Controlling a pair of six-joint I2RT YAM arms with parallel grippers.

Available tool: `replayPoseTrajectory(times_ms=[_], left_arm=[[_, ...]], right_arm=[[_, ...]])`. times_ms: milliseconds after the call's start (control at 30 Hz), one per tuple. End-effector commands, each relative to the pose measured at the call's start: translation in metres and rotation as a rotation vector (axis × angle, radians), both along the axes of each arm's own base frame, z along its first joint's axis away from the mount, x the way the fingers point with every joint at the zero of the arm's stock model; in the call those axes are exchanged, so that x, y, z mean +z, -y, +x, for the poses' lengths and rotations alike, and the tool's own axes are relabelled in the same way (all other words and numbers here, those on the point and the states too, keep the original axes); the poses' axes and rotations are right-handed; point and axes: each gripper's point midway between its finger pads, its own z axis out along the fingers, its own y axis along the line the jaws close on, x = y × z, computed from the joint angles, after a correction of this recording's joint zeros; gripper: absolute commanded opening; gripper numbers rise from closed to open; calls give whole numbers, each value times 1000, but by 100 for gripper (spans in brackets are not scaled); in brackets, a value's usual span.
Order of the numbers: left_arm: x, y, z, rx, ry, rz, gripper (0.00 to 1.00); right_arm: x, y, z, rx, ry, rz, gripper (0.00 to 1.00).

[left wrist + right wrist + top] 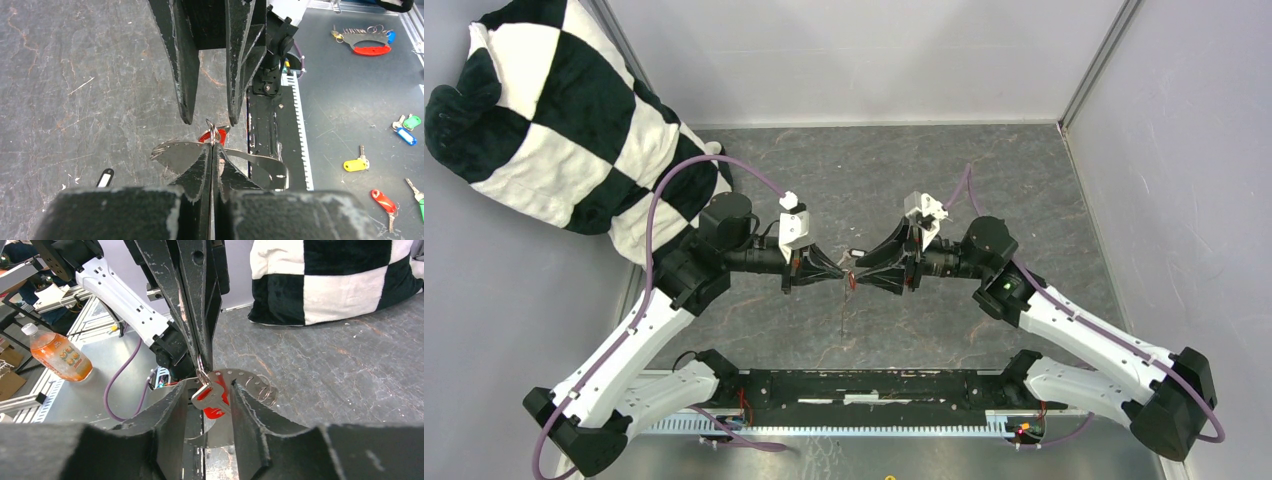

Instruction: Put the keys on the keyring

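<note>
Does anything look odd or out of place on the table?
Only the black-and-white checkered pillow slumped over the table's far left corner; it seems unrelated to the job. Nothing looks spilled or broken.

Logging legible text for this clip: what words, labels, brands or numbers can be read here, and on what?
No text reads clearly.
Orange drink bottle: label print too blurred to read.
Black key tag: white label too small to read.

keyring (236,376) half hidden, pillow (340,280) cut off
</note>
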Motion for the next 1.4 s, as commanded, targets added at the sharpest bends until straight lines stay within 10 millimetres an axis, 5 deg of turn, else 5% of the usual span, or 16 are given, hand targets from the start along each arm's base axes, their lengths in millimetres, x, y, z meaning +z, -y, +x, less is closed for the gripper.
replayPoseTrajectory(times_ms=[0,567,867,1033,1367], left_arm=[[28,2,-4,-22,56,-74,2],[36,2,15,89,101,-112,2],[34,1,13,84,93,-108,2],[33,2,15,88,89,-106,2],[34,1,19,112,93,-105,2]], right_arm=[[10,4,-4,4,13,48,40],[11,3,6,-48,-36,96,50],[16,1,25,-140,-47,136,29],[17,2,24,-136,-40,140,26],[3,6,22,-146,-40,86,0]])
